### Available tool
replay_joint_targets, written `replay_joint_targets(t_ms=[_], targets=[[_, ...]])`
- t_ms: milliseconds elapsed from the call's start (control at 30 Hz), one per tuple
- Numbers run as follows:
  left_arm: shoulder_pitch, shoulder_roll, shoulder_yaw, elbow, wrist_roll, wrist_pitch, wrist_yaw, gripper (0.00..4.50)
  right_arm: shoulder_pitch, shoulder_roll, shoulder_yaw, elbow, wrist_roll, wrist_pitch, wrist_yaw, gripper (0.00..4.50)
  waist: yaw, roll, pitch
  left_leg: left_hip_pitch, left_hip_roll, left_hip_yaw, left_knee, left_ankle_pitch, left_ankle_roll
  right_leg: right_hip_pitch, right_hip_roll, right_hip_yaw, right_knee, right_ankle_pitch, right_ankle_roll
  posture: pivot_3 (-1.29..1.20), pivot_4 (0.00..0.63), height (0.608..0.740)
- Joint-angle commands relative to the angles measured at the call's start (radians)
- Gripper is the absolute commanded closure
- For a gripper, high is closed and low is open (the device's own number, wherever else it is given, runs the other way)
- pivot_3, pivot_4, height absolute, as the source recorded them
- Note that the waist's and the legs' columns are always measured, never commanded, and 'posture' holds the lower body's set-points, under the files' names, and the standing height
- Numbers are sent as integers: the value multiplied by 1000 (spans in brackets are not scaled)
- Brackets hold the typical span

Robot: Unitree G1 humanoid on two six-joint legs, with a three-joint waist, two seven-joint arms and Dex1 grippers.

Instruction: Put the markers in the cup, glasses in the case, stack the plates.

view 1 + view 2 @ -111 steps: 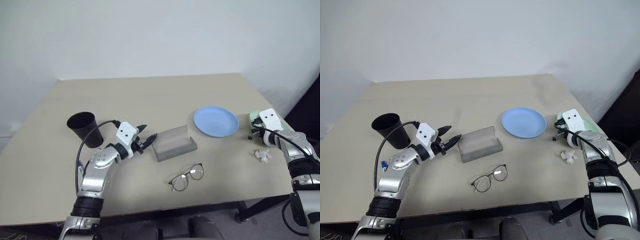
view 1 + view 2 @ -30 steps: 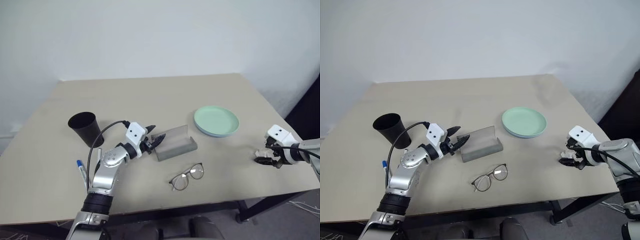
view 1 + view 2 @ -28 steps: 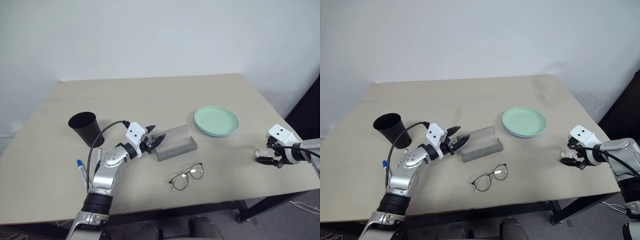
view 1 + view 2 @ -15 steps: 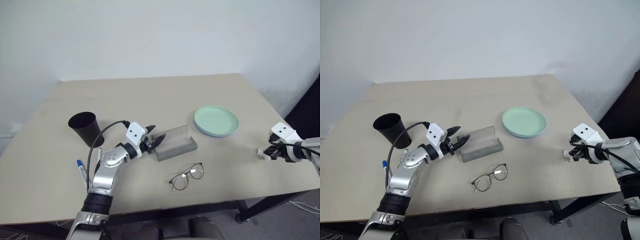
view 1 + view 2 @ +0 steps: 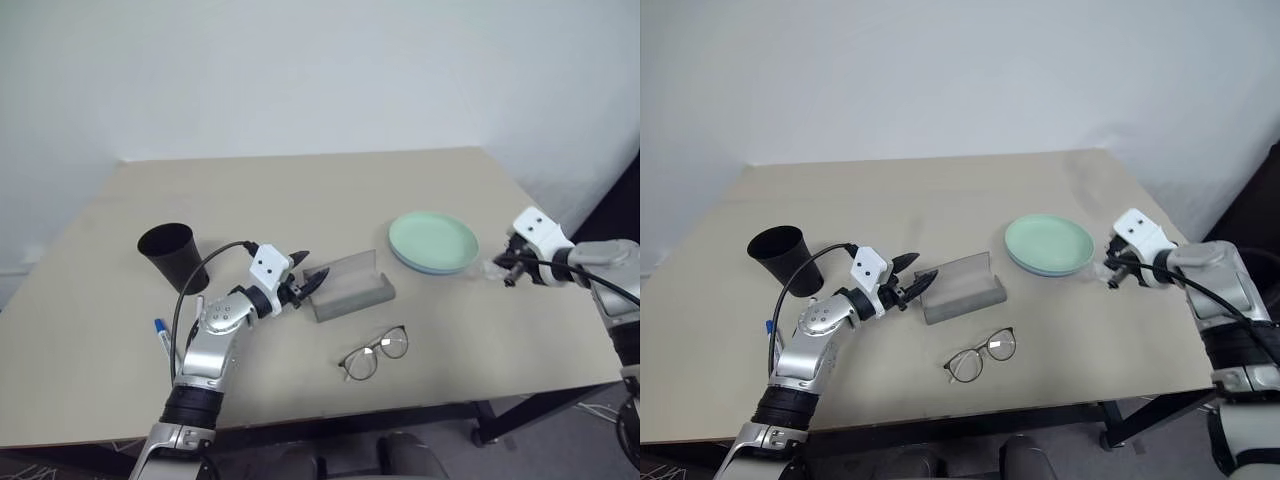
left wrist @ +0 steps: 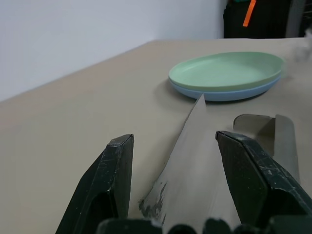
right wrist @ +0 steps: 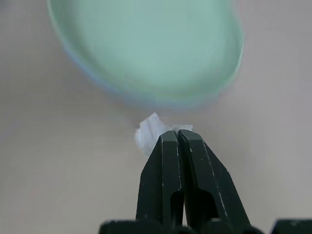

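Note:
The mint green plate (image 5: pixel 432 238) lies stacked on the light blue plate (image 6: pixel 229 93) at the table's right. Just right of them, my right gripper (image 5: pixel 503 275) hovers shut on a small white crumpled scrap (image 7: pixel 148 131). My left gripper (image 5: pixel 307 278) stands open at the left end of the grey case (image 5: pixel 350 285), and the raised lid (image 6: pixel 195 161) sits between its fingers without touching them. The glasses (image 5: pixel 375 352) lie folded in front of the case. The black cup (image 5: pixel 168 255) stands upright at the left. A marker (image 5: pixel 160 331) with a blue cap lies beside my left arm.
The beige table (image 5: pixel 300 190) ends close to the right of my right gripper and just in front of the glasses. A black cable loops from my left wrist past the cup.
My right gripper has shut on the white scrap near the table's right edge, lifted it and carried it left towards the plates. Earlier the green plate went onto the blue one. My left gripper moved slightly right, towards the case.

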Motion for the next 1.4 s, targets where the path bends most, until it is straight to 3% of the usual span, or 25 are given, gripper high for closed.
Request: replay_joint_targets(t_ms=[33,267,300,367,700,767,867,1133,1400], targets=[[-25,-1,1,-17,0,-16,-1,1684,-74,49,0,36,-16,-81,-45,4439,0,0,0,0,0,0,0,0,0,0,0,0,0,0,0,0,0,740],[-25,-7,0,-22,2,-17,8,1684,-167,184,71,285,-85,-236,-112,4439,2,0,0,-1,0,-2,-1,0,0,0,-1,-1,-1,3,-4,0,0,740],[-23,-6,2,-26,1,-15,9,1684,-179,194,73,318,-88,-255,-116,4267,2,0,0,-1,-1,-2,-1,0,0,0,-1,-1,-1,3,-5,0,0,740],[-17,-4,6,-34,0,-13,10,1684,-200,208,71,371,-89,-280,-118,3849,0,0,0,-1,-1,-2,-1,0,1,-1,-1,-1,-1,3,-5,0,0,740],[-12,3,10,-37,-5,-10,9,1684,-203,199,36,328,-44,-311,-34,506,-1,1,0,-1,0,-2,-2,0,0,-1,-1,-1,0,4,-5,0,0,740],[-14,4,10,-37,-6,-9,7,1684,-199,196,20,299,-42,-311,-43,25,-1,1,0,-1,0,-2,-2,0,0,-1,-1,-1,0,4,-5,0,0,740],[-28,-3,13,-50,-30,15,-3,1684,-184,178,0,244,-32,-298,-36,25,0,1,0,-1,0,-2,-2,0,0,-1,-1,-1,0,4,-5,0,0,740],[-83,36,1,-124,-173,191,-176,1684,-17,92,-81,-71,162,-215,195,25,2,1,0,-2,0,-3,-2,-1,1,-1,-1,-2,-1,1,-1,0,0,740],[-196,136,-109,-131,-253,370,-464,1684,35,67,-94,-109,185,-204,195,25,-2,1,0,0,0,0,0,0,1,0,0,-1,1,0,0,0,0,740]])
